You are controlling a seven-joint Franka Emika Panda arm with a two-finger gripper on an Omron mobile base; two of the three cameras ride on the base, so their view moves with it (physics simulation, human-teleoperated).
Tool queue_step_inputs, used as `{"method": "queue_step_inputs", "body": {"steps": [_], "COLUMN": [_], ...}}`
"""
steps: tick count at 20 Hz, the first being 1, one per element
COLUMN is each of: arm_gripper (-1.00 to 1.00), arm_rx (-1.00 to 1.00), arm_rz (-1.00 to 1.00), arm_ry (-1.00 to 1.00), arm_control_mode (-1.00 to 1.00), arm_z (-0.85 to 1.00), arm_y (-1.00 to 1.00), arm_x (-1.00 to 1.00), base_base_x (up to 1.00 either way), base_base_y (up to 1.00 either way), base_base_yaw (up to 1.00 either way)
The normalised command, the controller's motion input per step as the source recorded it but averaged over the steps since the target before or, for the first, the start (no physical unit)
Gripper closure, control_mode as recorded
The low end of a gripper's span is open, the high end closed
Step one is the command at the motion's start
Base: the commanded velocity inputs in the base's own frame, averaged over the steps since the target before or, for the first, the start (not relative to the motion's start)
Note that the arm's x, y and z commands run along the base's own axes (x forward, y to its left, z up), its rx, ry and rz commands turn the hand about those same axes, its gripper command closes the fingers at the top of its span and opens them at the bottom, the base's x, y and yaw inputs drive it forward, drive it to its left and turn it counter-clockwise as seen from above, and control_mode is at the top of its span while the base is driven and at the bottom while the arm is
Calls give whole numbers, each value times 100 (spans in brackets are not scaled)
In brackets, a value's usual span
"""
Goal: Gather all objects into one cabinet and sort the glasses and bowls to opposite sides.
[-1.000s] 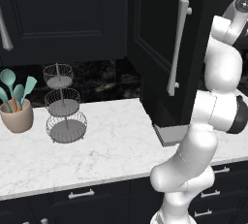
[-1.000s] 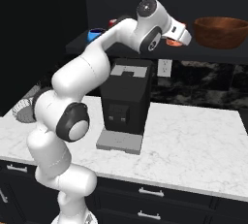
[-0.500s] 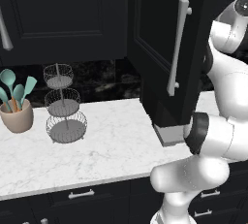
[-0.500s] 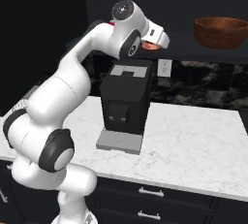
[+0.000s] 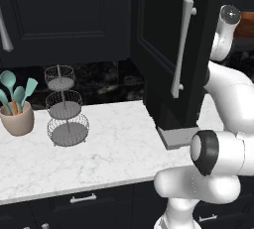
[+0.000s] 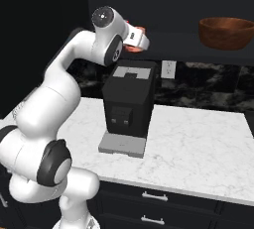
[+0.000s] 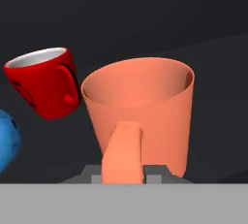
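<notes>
Your claw (image 7: pixel 123 178) is pinched narrow on the orange cup (image 7: pixel 145 116) at the cabinet's shelf (image 6: pixel 188 42), beside the red mug (image 7: pixel 44 82) and blue bowl (image 7: pixel 7 138); you've yet to release it, while the brown bowl (image 6: pixel 226 32) sits far right.

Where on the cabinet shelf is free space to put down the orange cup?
The dark shelf is bare between the tool holding the orange cup and the brown bowl. In the hand view, it is crowded beside the red mug and blue bowl.
</notes>
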Motion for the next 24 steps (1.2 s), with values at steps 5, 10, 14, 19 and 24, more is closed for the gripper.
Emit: {"method": "queue_step_inputs", "body": {"steps": [5, 10, 14, 19, 24], "arm_gripper": [100, 100, 100, 100, -100], "arm_rx": [0, 0, 0, 0, 0], "arm_rz": [9, 8, 10, 6, 3], "arm_ry": [0, 0, 0, 0, 0], "arm_control_mode": [-100, -100, -100, -100, -100], "arm_z": [0, 0, 0, -14, -11], "arm_y": [32, 30, 19, 0, -11], "arm_x": [51, 42, 12, 9, 0], "base_base_x": [0, 0, 0, 0, 0], "base_base_y": [0, 0, 0, 0, 0], "base_base_yaw": [0, 0, 0, 0, 0]}}
